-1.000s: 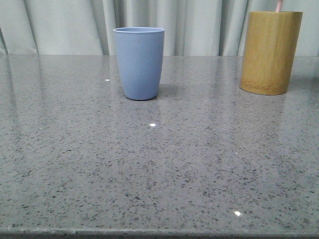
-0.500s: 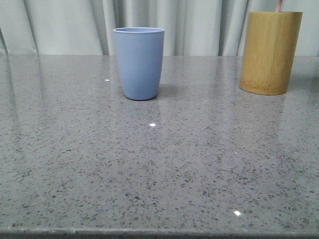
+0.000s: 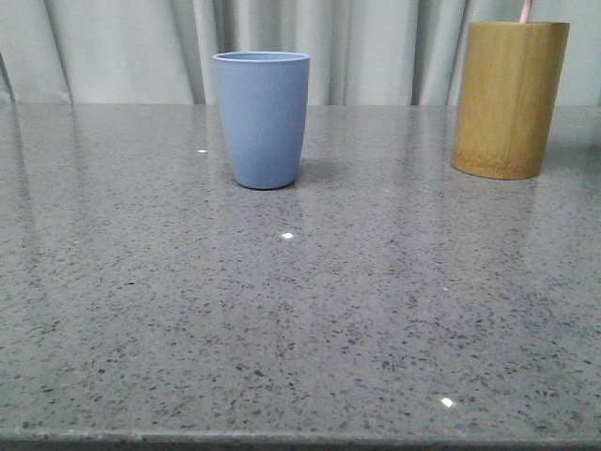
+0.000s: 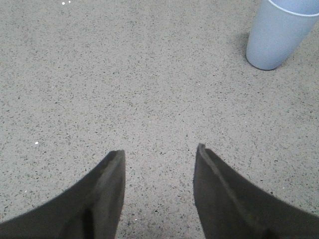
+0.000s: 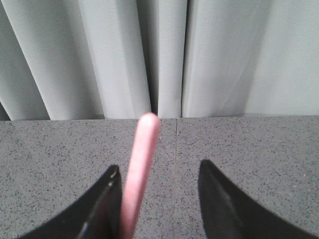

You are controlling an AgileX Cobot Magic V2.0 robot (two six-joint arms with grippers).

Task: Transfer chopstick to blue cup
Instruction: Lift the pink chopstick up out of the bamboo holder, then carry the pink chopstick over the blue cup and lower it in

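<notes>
The blue cup (image 3: 262, 117) stands upright on the grey speckled table (image 3: 282, 310), left of centre at the back; the left wrist view shows it too, blue cup (image 4: 279, 32). A pale pink chopstick tip (image 3: 526, 10) sticks up out of the tan bamboo holder (image 3: 507, 99) at the back right. In the right wrist view the pink chopstick (image 5: 140, 169) rises between the wide-apart fingers of my right gripper (image 5: 158, 170), close beside one finger; the jaws are open around it. My left gripper (image 4: 159, 152) is open over bare table, well short of the blue cup.
Pale grey curtains (image 3: 376, 47) hang behind the table's back edge. Neither arm shows in the front view. The table's front edge (image 3: 300, 439) runs along the bottom of that view.
</notes>
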